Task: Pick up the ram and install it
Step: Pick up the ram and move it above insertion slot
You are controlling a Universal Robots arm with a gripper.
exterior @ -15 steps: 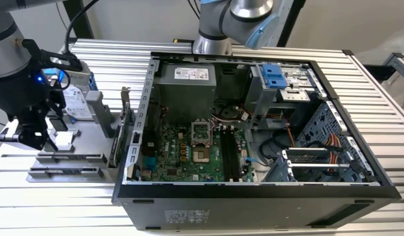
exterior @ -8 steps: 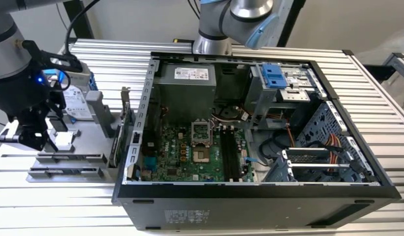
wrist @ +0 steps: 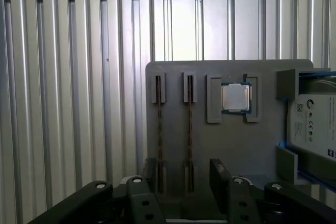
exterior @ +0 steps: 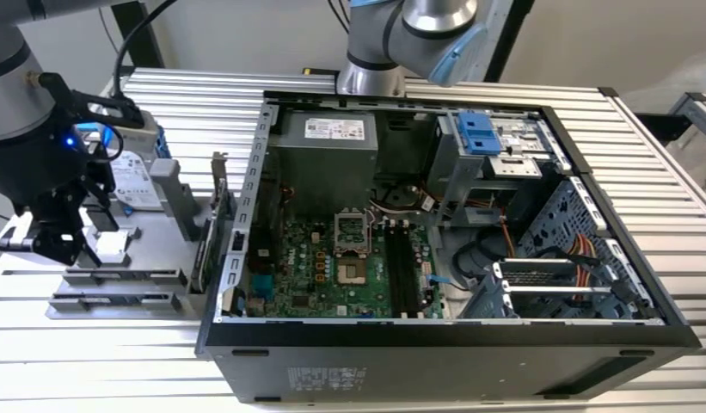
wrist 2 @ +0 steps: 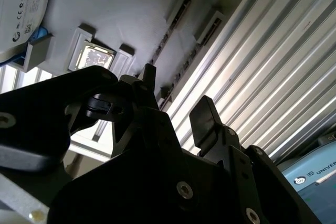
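At the far left of the exterior view, the gripper [exterior: 68,245] hangs over a grey holder [exterior: 152,254] on the ribbed desk [exterior: 662,172], beside the open computer case [exterior: 445,215]. In the first wrist view its fingers [wrist: 218,174] are spread wide and grasp nothing. The ram [wrist: 159,129] stands on edge in a holder slot, with a 2nd stick [wrist: 189,129] parallel beside it. A processor chip [wrist: 235,98] and a hard drive [wrist: 312,124] sit nearby.
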